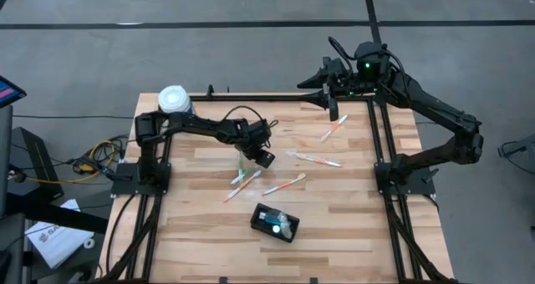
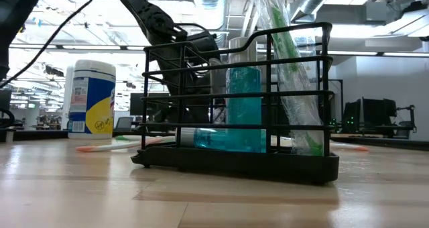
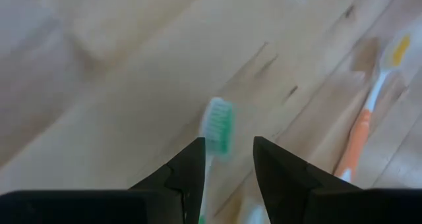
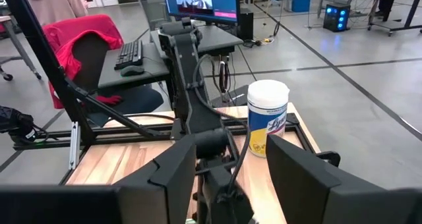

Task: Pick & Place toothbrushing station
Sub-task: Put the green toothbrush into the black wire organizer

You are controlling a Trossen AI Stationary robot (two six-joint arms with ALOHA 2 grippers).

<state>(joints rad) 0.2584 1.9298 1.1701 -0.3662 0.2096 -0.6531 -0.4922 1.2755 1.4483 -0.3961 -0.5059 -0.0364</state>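
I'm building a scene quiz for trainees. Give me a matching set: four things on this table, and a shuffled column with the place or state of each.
Things:
1. black wire toothbrushing station
2. white-lidded cylindrical canister
3. green-headed toothbrush
4. right gripper

Places or states:
A. at the table's far left corner
B. between the fingers of the left gripper
C. open, empty, raised over the table's far right edge
D. standing near the front middle of the table, holding a blue bottle

Pairs: 1-D, 2-A, 3-B, 4-C
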